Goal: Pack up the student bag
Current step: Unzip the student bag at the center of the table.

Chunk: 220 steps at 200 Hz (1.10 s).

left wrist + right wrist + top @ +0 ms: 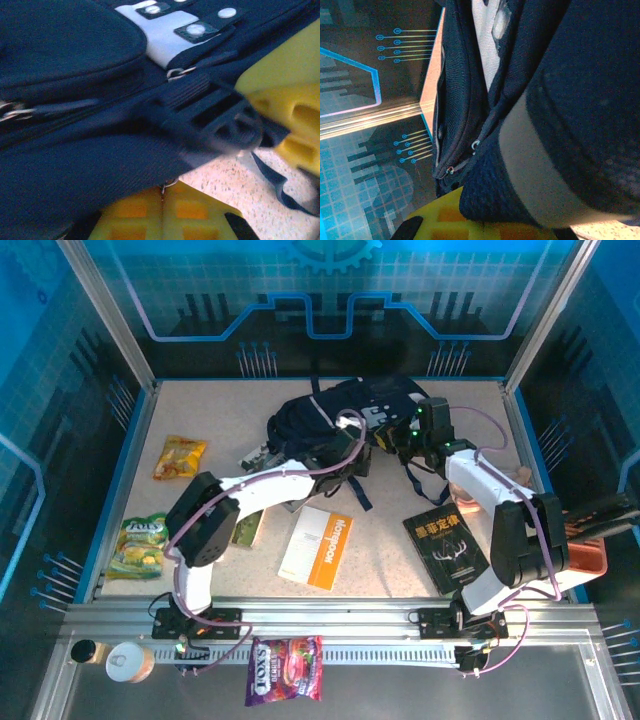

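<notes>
Lying between left gripper (352, 440) and right gripper (406, 436), the bag (305, 418) is crowded; neither clench can be told.

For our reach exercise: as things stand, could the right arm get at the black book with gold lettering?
Probably yes. The black book lies uncovered beside the right arm, though the right gripper is up at the dark navy fabric backpack.

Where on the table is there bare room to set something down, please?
The table is bare in the far left corner, bordered by the yellow snack bag and the student bag. There is also a bare strip nearer the front, between the orange-white book and the black book. The far centre is crowded, around the student bag and its trailing straps.
</notes>
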Each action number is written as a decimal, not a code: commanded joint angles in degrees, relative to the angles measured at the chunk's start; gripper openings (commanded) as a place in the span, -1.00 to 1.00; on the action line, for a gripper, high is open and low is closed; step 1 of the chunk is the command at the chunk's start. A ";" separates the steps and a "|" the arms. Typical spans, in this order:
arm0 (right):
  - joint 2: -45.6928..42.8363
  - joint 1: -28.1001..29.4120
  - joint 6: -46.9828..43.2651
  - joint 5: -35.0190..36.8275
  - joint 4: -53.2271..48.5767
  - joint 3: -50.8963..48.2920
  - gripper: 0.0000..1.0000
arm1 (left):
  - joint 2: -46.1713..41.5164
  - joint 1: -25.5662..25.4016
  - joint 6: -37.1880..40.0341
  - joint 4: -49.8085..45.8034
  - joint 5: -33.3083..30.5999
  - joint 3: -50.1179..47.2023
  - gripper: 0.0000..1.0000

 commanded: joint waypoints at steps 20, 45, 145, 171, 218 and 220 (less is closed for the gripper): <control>-2.83 -0.93 -2.06 -1.45 0.39 2.67 -1.00 | -12.10 4.32 -5.05 1.81 4.34 -9.80 -0.86; -2.65 -0.90 -2.26 -1.41 0.49 2.67 -1.00 | -15.18 6.95 -6.12 0.90 4.02 -14.37 -0.86; -2.83 -0.47 -2.25 -2.03 0.89 2.67 -1.00 | -11.43 12.28 -0.13 6.10 14.40 -16.64 -0.48; -3.09 -0.43 -2.36 -1.85 0.78 2.58 -1.00 | -10.56 12.54 -0.38 5.92 14.58 -16.44 -0.47; -2.75 -0.52 -2.46 -1.43 0.78 2.59 -1.00 | -11.72 12.93 -0.56 6.00 16.20 -18.58 -0.47; -2.70 -0.48 -2.46 -1.48 0.76 2.58 -1.00 | -11.84 12.97 -0.62 5.99 16.39 -18.78 -0.47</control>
